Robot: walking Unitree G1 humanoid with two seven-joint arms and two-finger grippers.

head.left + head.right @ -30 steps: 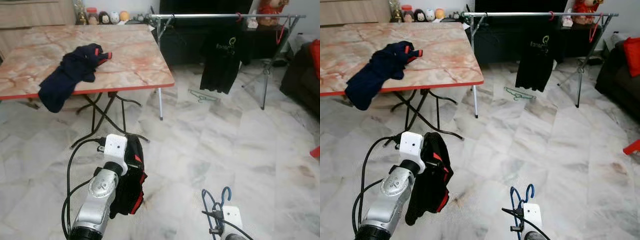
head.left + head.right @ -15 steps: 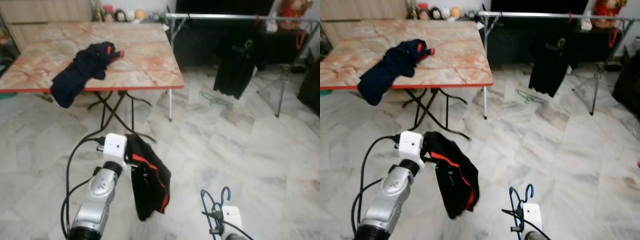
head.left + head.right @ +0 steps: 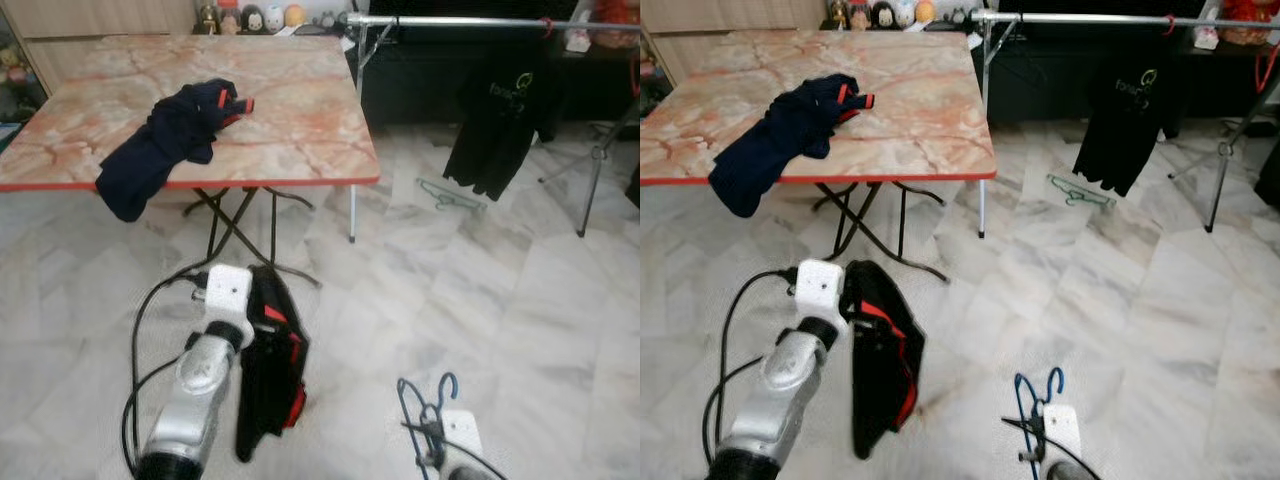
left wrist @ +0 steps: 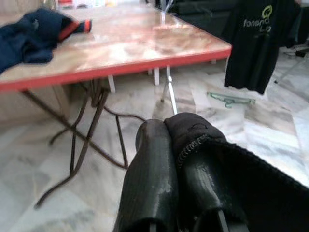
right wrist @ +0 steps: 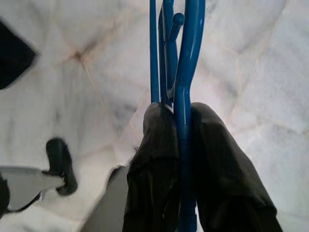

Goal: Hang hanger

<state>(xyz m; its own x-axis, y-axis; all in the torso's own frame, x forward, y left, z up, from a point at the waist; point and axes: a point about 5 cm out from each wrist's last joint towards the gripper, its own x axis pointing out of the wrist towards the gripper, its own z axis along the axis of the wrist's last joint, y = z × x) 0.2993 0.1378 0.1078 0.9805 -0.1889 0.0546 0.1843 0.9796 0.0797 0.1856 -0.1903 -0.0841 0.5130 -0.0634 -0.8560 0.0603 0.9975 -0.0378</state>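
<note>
My left gripper (image 4: 166, 130) is shut on a black garment with red trim (image 3: 270, 365), which hangs down beside the left arm above the floor. Low at the right, my right gripper (image 5: 176, 113) is shut on a blue hanger (image 3: 425, 400) whose hook points up. A silver clothes rail (image 3: 450, 20) runs across the far right, with a black T-shirt (image 3: 505, 120) hanging on it. A green hanger (image 3: 450, 195) lies on the floor beneath that shirt.
A marble-topped folding table (image 3: 300, 120) with a red edge stands ahead at the left, and a dark blue garment (image 3: 165, 145) is draped over its front edge. The rail's metal legs (image 3: 590, 190) stand at the right. Pale marble floor (image 3: 480, 300) spreads between me and the rail.
The black garment has swung back from the right and hangs closer to the left arm. The whole view has shifted slightly, so the camera moved. Right gripper holds the hanger as before.
</note>
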